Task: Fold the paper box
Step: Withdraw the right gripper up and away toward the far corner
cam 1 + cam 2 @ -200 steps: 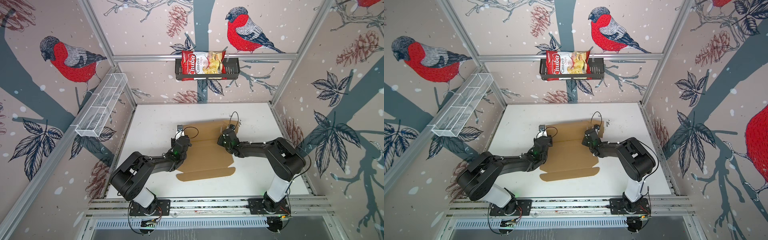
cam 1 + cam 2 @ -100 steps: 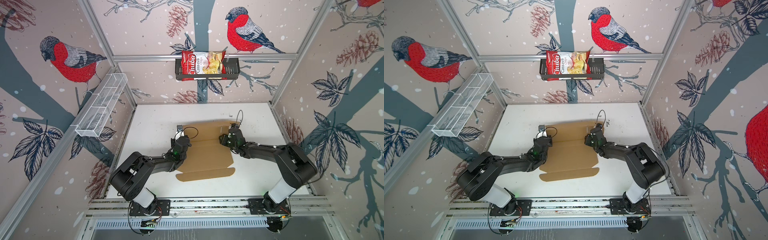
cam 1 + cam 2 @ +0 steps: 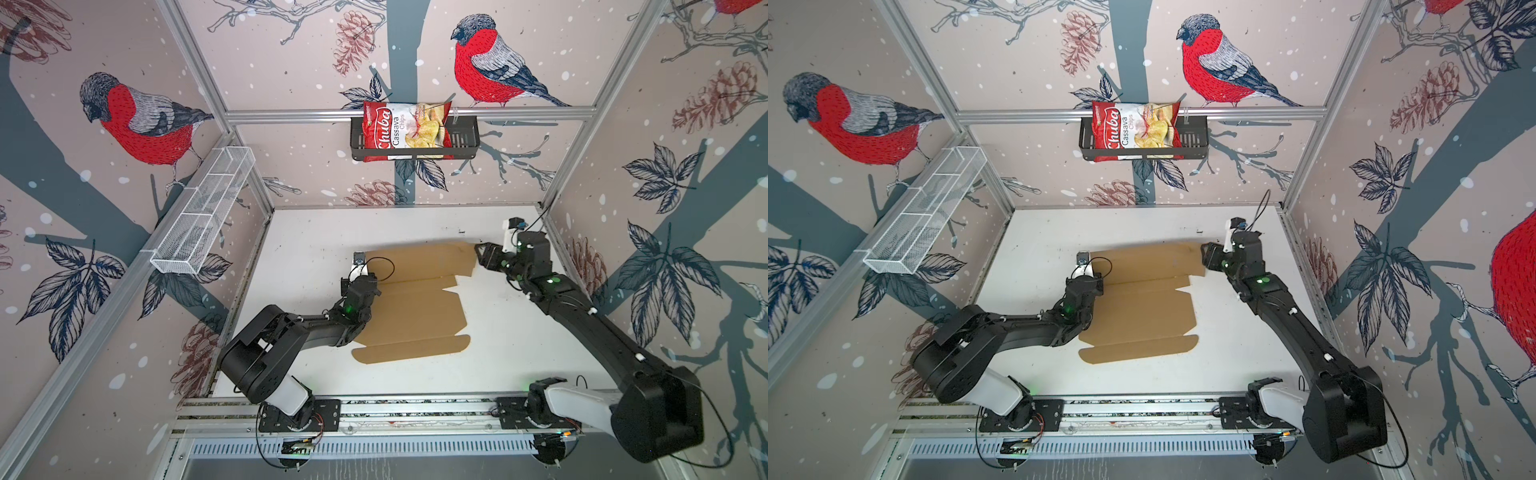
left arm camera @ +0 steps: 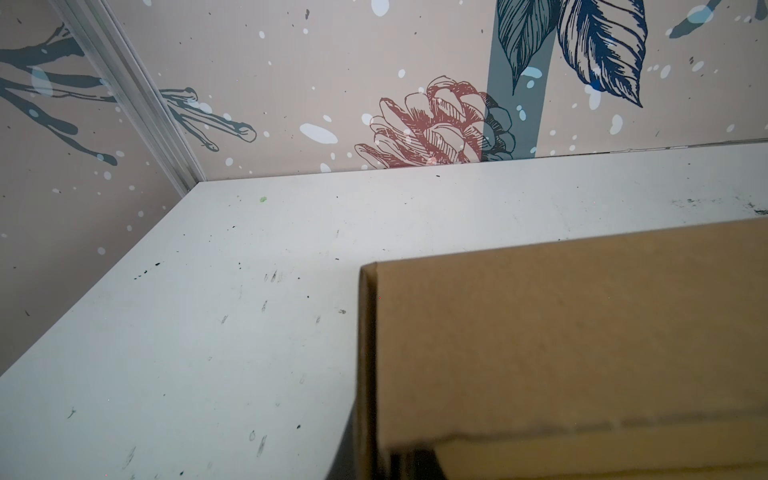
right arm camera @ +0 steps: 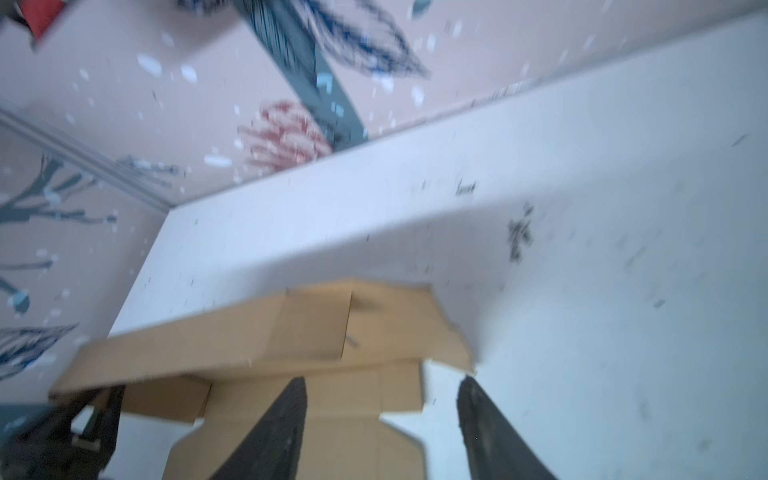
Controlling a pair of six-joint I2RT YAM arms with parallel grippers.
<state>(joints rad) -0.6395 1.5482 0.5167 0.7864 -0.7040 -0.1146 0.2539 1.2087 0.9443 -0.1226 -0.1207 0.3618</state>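
The left gripper (image 3: 371,281) is clamping the left edge of the partly folded brown corrugated-cardboard paper box (image 3: 415,305); the right gripper (image 5: 382,382) is hovering, jaws parted, beside the box's far right corner.

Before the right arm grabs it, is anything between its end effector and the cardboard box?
Nothing visible does. The right end effector is open, right at the far right corner of the paper box, with only bare table beside it.

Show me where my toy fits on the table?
Bare: the white table strip between the partly folded brown cardboard sheet and back wall, and the patch between sheet and black right arm. Crowded: sheet's left edge, by black left arm.
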